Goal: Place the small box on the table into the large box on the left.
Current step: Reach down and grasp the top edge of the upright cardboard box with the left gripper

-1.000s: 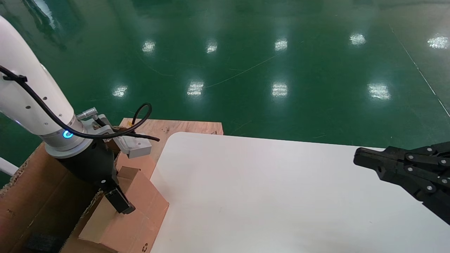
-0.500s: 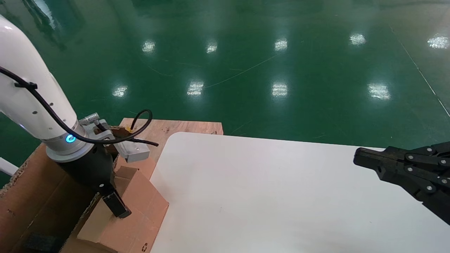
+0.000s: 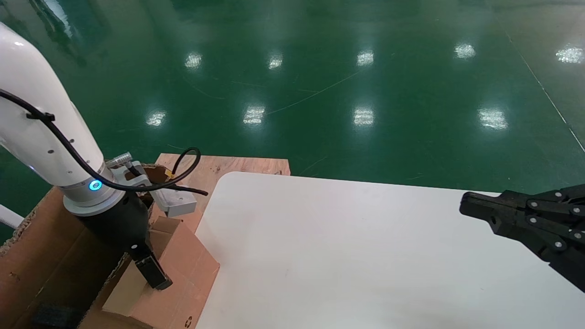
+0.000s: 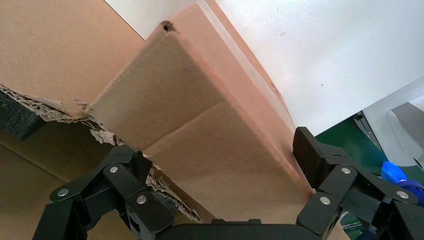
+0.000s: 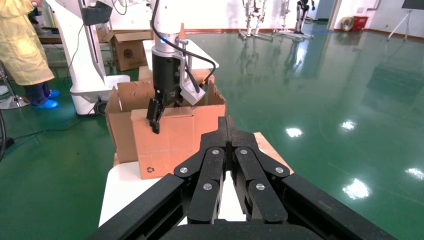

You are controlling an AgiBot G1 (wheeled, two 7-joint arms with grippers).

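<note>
The small box (image 3: 183, 274) is plain light-brown cardboard with a black recycling mark. It leans tilted at the left edge of the white table (image 3: 343, 251), over the ragged flap of the large box (image 3: 41, 246). My left gripper (image 3: 151, 274) reaches down onto it; one finger lies on the near face, the other is hidden. In the left wrist view the fingers (image 4: 312, 155) stand wide apart on either side of the small box (image 4: 200, 115), open, at its two edges. My right gripper (image 3: 464, 205) hangs shut and idle over the table's right side, holding nothing.
A bare plywood board (image 3: 237, 165) sticks out behind the table's rounded corner. Glossy green floor lies beyond. The right wrist view shows the large box (image 5: 120, 125) behind the small box (image 5: 170, 140), more cartons, a white robot base (image 5: 85, 75) and a person in yellow (image 5: 25, 45).
My left arm has sunk a little lower along the small box. The box itself has stayed put at the table's edge. The right arm has not moved.
</note>
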